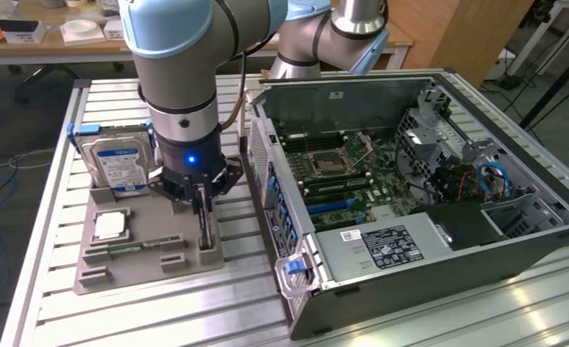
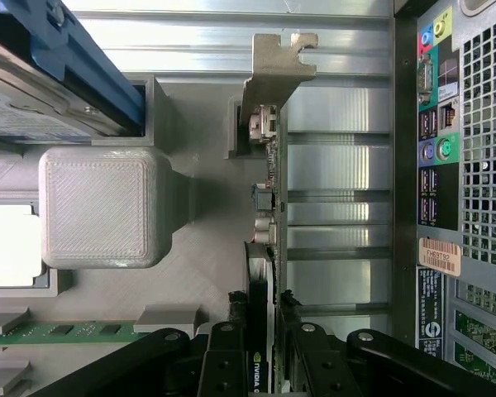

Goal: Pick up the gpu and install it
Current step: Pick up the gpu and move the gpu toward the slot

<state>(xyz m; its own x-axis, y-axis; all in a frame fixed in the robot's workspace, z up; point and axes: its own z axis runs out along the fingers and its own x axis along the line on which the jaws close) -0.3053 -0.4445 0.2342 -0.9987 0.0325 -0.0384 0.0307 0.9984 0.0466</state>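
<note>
**The Hand Is Holding the GPU in Its Slot**

We are looking at a big metal table (image 1: 120,318) made of long silver strips. Everything is sitting on it.

On the exterior view's right, an open computer case (image 1: 410,188) is lying on its side. We are seeing its green board and wires inside.

The robot arm (image 1: 178,79) is reaching straight down on the exterior view's left, just beside the case.

Under the arm, a gray holder (image 1: 139,278) is lying flat on the table. It is keeping the small parts in their own slots.

A hard drive (image 1: 117,163) with a blue and white label is standing up at the far end of the holder.

The gpu (image 1: 205,231) is standing on its thin edge in a slot on the side of the holder nearest the case. It is not in the case. In the wrist view we are looking down along its top edge, and its silver end bracket (image 2: 273,70) is sticking out at the far end.

The gripper (image 2: 263,331) is right over the gpu. Its black fingers (image 2: 227,347) are sitting close together, one on each side of the card. They are looking pressed against it, so the hand is holding the gpu.

A square chip (image 1: 110,225) is lying flat in the holder, near the hard drive.

A small green memory stick (image 1: 134,248) is lying in the holder, just beside the chip.
</note>
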